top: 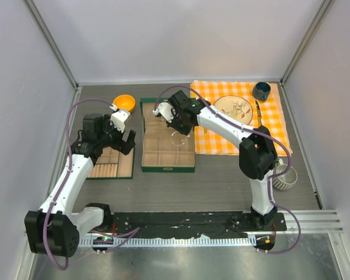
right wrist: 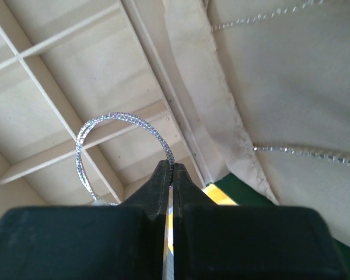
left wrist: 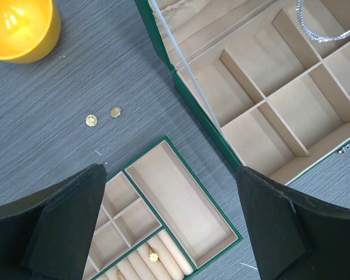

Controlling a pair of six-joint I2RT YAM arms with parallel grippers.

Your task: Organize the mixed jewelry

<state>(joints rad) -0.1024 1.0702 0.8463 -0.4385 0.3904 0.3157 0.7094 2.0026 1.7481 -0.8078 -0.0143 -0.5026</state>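
Observation:
My right gripper (right wrist: 170, 167) is shut on a thin silver bangle (right wrist: 128, 116) and holds it by its rim just above the compartments of the open green jewelry box (top: 167, 168). In the top view this gripper (top: 178, 129) and the bangle (top: 174, 142) are over the box's middle. A fine silver chain (right wrist: 303, 153) lies on the beige lid lining. Two tiny round studs (left wrist: 91, 120) lie on the table left of the box. My left gripper (left wrist: 169, 233) is open and empty above the small green tray (left wrist: 181, 210); the top view shows it (top: 119, 144) there too.
The small tray holds a gold ring (left wrist: 153, 255) on its rolls. An orange bowl (top: 124, 103) stands behind it. An orange checked cloth (top: 274, 125) with a plate (top: 233, 108), a fork and a dark cup (top: 261, 91) lies to the right. A white cup (top: 284, 178) stands nearer.

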